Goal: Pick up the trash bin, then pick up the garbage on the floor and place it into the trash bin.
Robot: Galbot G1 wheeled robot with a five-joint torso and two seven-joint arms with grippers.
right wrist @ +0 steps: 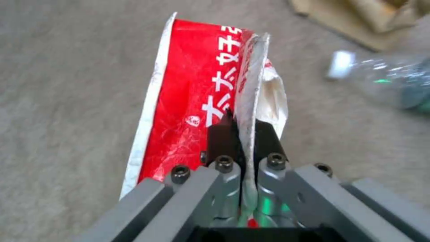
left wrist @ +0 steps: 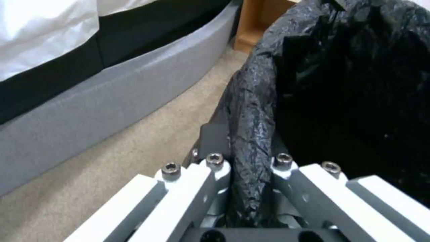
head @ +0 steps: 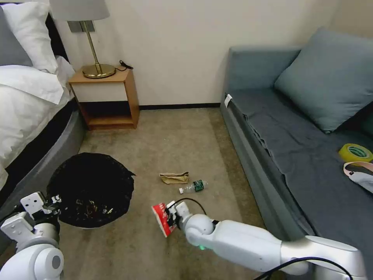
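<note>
Red-and-white packet (head: 162, 220) pinched in right end effector (head: 170, 217); left end effector (head: 54, 203) clamps trash bin (head: 91, 188) rim.

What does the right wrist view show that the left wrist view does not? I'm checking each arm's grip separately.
Right wrist view alone: the right pincer shut on the red-and-white packet, with the clear bottle and the brown paper bag lying on the floor beyond.

Left wrist view alone: the left pincer clamped on the bag-covered rim of the trash bin, beside the grey bed base and white bedding.

Both: beige carpet and a shut pincer holding something.
</note>
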